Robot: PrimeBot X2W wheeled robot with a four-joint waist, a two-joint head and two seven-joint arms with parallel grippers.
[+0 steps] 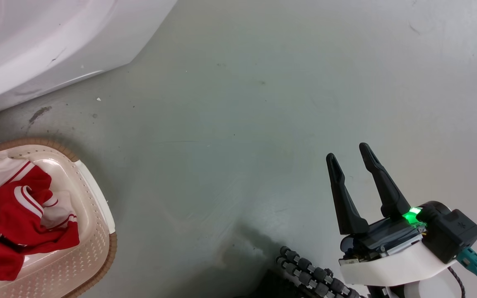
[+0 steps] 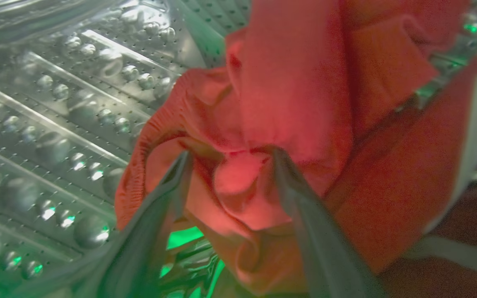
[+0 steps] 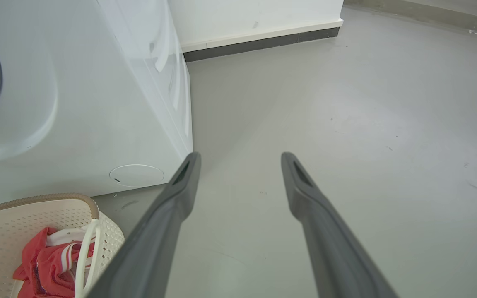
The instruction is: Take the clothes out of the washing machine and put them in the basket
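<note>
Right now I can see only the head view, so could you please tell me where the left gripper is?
Observer: The left gripper is inside the washing machine's steel drum.
Operator: Thank you. Is it holding anything?
Observer: Not clamped yet; its fingers stand apart on either side of a bunched fold of a red garment.
Operator: Is that garment all red?
Observer: No, a white panel shows on it at the right edge of the left wrist view.

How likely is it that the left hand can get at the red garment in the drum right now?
Probably yes. The left hand is inside the drum, its two fingers apart with a fold of the red garment bunched between them. Nothing stands between the fingers and the cloth.
</note>
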